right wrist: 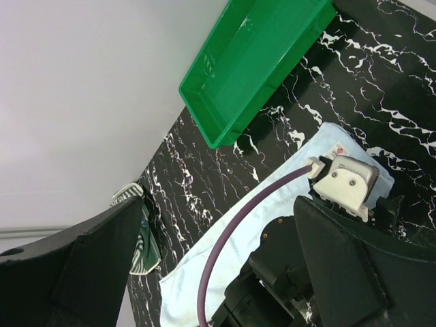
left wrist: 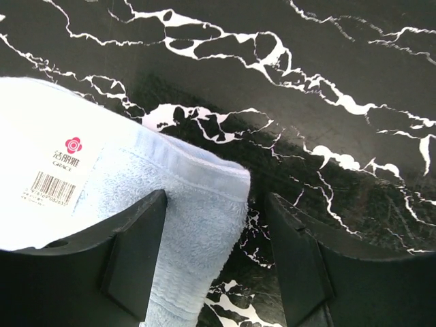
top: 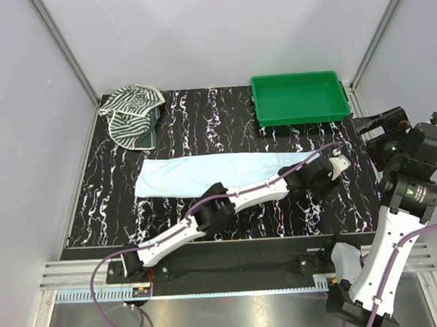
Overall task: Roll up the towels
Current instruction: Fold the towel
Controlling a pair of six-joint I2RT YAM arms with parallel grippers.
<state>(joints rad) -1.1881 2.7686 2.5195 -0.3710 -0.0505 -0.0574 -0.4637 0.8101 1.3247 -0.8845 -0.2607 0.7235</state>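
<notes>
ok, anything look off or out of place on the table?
Only the striped towel: it sits crumpled in a heap at the far left corner of the table, folded over itself. The blue towel lies flat, spread out. Nothing looks spilled or damaged.

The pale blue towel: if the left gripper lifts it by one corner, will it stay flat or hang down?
It will probably droop: the blue towel lies limp and flat on the table, and its edge looks soft and fluffy. It seems thin and light, so a corner pinch should lift it. Pushed, it would likely bunch up, not slide.
</notes>
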